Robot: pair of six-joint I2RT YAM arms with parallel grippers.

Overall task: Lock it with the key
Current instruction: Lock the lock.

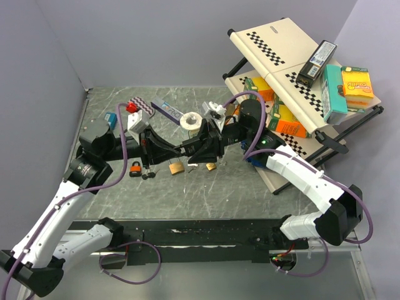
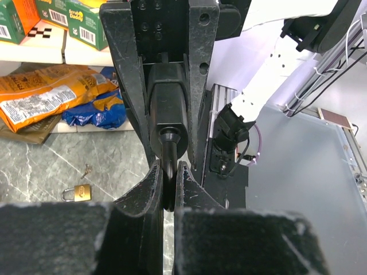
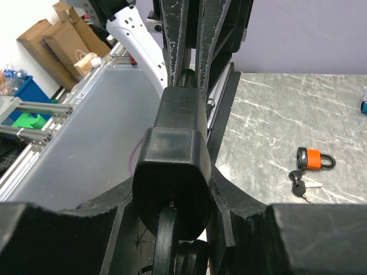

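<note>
A black padlock (image 3: 172, 166) is held in the air between my two grippers above the middle of the table (image 1: 189, 150). My right gripper (image 3: 173, 177) is shut on the padlock's body; it also shows in the top view (image 1: 201, 148). A black-headed key (image 3: 167, 240) sticks out of the body's near end, with more black key heads beside it. My left gripper (image 2: 168, 175) is shut on the thin black shackle (image 2: 168, 157) at the padlock's other end; it also shows in the top view (image 1: 177, 152).
On the table lie two brass padlocks (image 1: 177, 168) (image 1: 211, 166) and an orange padlock (image 1: 135, 167) with keys (image 1: 147, 175). A tape roll (image 1: 190, 121) and small boxes (image 1: 139, 112) are behind. A rack with boxes (image 1: 300, 81) stands at the right.
</note>
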